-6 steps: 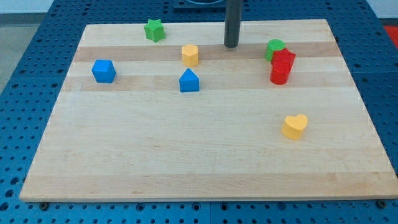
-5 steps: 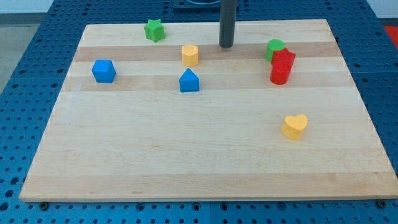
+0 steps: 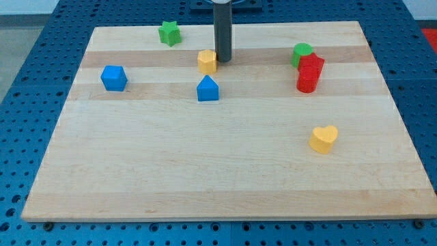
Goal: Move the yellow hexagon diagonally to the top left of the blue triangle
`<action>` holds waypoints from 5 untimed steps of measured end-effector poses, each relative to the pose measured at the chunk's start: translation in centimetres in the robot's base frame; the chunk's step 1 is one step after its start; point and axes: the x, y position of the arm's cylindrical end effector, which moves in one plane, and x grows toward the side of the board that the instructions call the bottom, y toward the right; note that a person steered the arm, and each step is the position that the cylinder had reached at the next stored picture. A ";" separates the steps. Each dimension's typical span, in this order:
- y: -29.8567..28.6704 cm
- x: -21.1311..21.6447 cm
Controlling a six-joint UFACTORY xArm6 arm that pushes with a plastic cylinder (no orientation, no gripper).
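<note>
Tip (image 3: 223, 59) against yellow hexagon (image 3: 207, 61)

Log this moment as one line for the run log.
my tip: at right side of yellow hexagon | hexagon: just above blue triangle | goal: not yet reached

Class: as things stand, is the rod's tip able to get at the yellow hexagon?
Probably yes: my tip stands right beside the yellow hexagon, on the view's right, nothing between them.
</note>
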 end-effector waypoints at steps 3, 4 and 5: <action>-3.8 0.7; -4.7 0.6; -6.0 0.6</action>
